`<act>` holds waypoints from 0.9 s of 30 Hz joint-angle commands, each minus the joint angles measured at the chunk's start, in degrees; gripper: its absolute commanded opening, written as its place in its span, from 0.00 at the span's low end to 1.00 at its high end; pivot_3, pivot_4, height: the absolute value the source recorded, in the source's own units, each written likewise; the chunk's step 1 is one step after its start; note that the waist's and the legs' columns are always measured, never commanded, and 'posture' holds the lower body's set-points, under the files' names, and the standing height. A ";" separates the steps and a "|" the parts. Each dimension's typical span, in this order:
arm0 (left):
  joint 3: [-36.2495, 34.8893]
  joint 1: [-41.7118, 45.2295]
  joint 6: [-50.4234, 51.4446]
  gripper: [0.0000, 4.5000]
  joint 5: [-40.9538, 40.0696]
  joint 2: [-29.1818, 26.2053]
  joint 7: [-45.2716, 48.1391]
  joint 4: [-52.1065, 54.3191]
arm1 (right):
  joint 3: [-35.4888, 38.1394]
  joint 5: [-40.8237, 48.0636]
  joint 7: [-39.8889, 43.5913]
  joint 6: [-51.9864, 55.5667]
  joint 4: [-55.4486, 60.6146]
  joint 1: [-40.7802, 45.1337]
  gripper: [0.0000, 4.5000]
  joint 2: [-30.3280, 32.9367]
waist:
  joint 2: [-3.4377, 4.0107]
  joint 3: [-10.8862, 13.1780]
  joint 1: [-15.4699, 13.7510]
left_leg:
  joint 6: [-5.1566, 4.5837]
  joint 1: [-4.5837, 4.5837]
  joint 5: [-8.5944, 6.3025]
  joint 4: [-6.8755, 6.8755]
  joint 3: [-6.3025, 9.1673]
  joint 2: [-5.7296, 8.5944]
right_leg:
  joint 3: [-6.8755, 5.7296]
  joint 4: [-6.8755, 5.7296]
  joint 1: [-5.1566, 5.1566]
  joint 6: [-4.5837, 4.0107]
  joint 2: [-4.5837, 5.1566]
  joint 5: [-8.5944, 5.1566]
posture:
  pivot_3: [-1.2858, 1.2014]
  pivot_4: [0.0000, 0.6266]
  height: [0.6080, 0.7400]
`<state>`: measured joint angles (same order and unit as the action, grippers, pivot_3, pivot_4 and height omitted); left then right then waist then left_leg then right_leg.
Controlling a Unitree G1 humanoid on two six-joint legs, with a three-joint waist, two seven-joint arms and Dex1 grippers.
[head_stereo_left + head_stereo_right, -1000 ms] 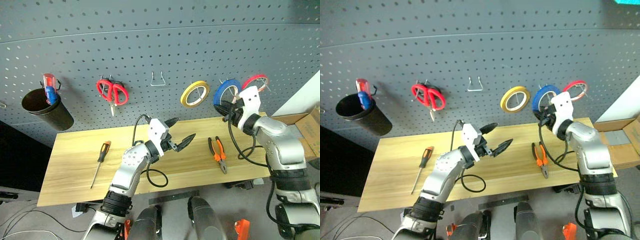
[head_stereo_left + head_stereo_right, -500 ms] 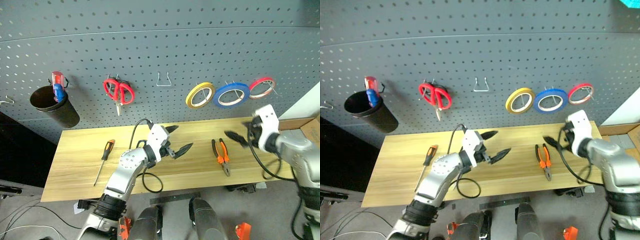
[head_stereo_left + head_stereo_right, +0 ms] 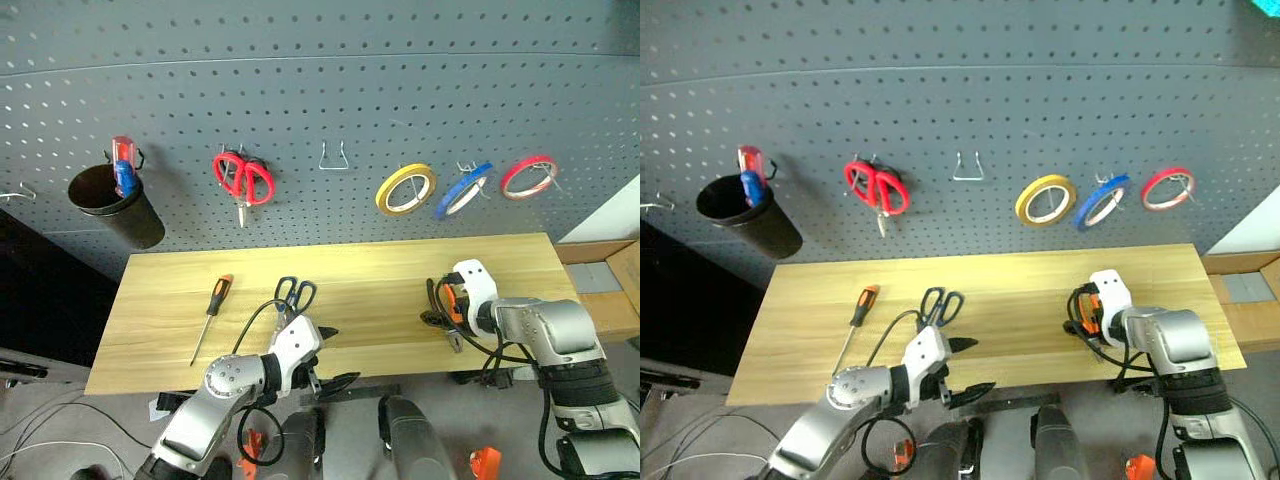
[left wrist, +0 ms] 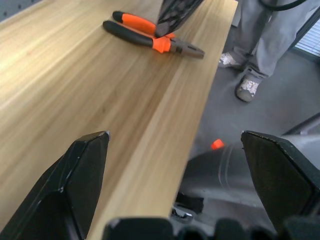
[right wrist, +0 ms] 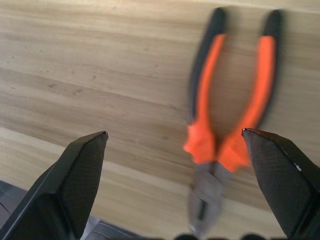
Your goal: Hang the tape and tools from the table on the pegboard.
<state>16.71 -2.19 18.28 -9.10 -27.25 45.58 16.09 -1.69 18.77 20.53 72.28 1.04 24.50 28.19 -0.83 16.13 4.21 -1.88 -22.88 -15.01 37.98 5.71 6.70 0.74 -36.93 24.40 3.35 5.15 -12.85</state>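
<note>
The blue tape (image 3: 462,190) hangs tilted on a hook of the pegboard (image 3: 300,80), between a yellow roll and a red roll. On the table (image 3: 380,280) lie the orange-and-black screwdriver (image 3: 212,303) at the left, the dark-handled scissors (image 3: 293,294) in the middle and the pliers (image 5: 205,140) at the right. My right gripper (image 5: 174,133) hovers open just over the pliers, a finger on each side of the handles. My left gripper (image 3: 335,357) is open and empty at the table's front edge, below the scissors.
Red scissors (image 3: 243,178), an empty wire hook (image 3: 333,158) and a black cup (image 3: 115,205) holding a red-and-blue screwdriver hang on the pegboard. A cardboard box (image 3: 620,275) stands past the table's right end. A person's legs and shoes (image 4: 248,86) show beyond that end.
My right gripper let go of the blue tape on its hook, opened and dropped down over the pliers. My left arm sank and drew back to the front edge, uncovering the scissors. The camera shifted.
</note>
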 commanded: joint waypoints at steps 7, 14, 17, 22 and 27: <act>-0.56 -2.07 2.80 1.00 -1.10 -0.08 -1.75 6.03 | 0.52 -4.44 -5.90 2.14 0.19 1.21 0.99 -1.59 | -0.04 0.91 -1.01 | 0.02 -0.06 -0.01 -0.04 0.02 -0.03 | -0.04 -0.01 0.09 -0.05 0.00 -0.03 | 0.49 0.58 1.00; -0.80 -1.04 3.52 1.00 -1.34 -0.24 -1.68 6.21 | 0.38 -6.10 -8.28 1.77 -3.52 0.91 0.99 -4.73 | -0.06 1.35 -1.01 | 0.03 -0.07 -0.02 -0.07 0.02 -0.04 | -0.06 0.01 0.12 -0.05 -0.01 -0.04 | 0.49 0.59 1.00; -1.05 -0.84 3.98 1.00 -1.62 -0.19 -1.79 6.82 | 0.29 -7.55 -9.50 0.82 -6.65 0.97 0.99 -5.51 | -0.21 1.59 -1.04 | 0.03 -0.07 -0.02 -0.07 0.02 -0.04 | -0.05 0.02 0.12 -0.05 -0.02 -0.04 | 0.49 0.59 1.00; -2.54 0.11 4.54 1.00 -2.87 0.03 -2.33 7.40 | 0.62 -7.61 -9.11 3.36 -5.01 0.70 0.72 -4.97 | -0.41 1.72 -1.18 | 0.06 -0.07 -0.03 -0.07 0.08 -0.04 | -0.12 0.04 0.11 -0.05 -0.02 -0.04 | 0.49 0.59 1.00; -7.66 1.60 2.74 1.00 -6.24 3.24 -5.44 6.96 | -1.48 -4.74 -2.51 5.09 2.24 0.37 0.41 1.83 | -0.32 1.78 -1.26 | 0.10 -0.13 -0.04 -0.09 0.12 -0.05 | -0.16 0.06 0.16 -0.06 -0.03 -0.05 | 0.48 0.55 1.00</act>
<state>11.71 -0.92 23.13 -13.50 -25.45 41.99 20.99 -2.92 11.99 14.25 76.46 -1.99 25.14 26.97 -1.15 17.92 2.95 -1.78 -23.06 -15.05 37.89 5.81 6.65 0.58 -36.88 24.63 3.29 5.12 -12.91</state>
